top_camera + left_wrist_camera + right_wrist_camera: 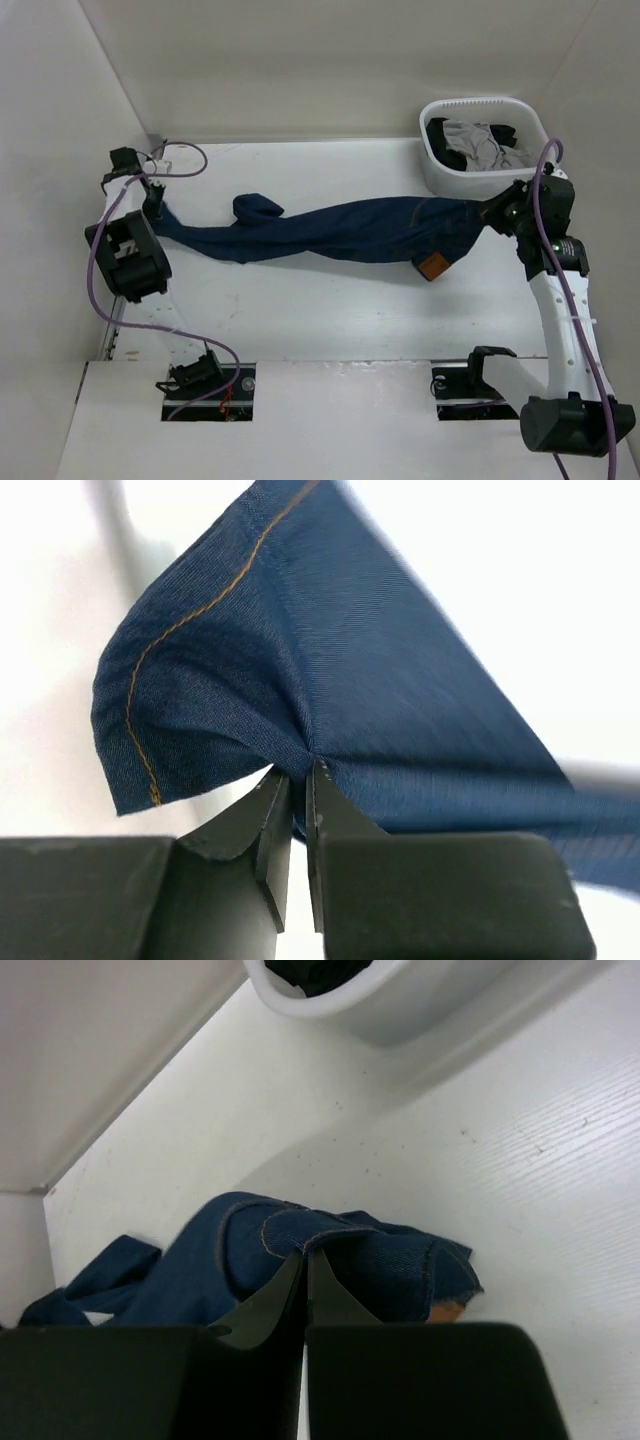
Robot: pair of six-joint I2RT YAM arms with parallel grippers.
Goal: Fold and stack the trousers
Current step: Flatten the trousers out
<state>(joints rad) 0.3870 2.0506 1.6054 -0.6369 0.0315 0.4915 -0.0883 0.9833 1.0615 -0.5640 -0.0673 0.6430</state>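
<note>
At the far left the left gripper (pixel 297 772) is pinched tight on a leg hem of the trousers (pixel 340 232). They stretch, twisted, across the table (pixel 330 310) to the right gripper (pixel 304 1255), clamped on the waistband end beside the basket (pixel 480 103) (other garments (pixel 478 140) inside). The denim looks heavy and limp but grippy, so the seamed hems and waistband seem the surest holds.

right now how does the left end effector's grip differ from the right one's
The left end effector pinches a leg hem of the jeans; the right end effector pinches the waist end, near the basket. The left's cloth fans out flat; the right's is bunched. Both are shut on the same jeans.
</note>
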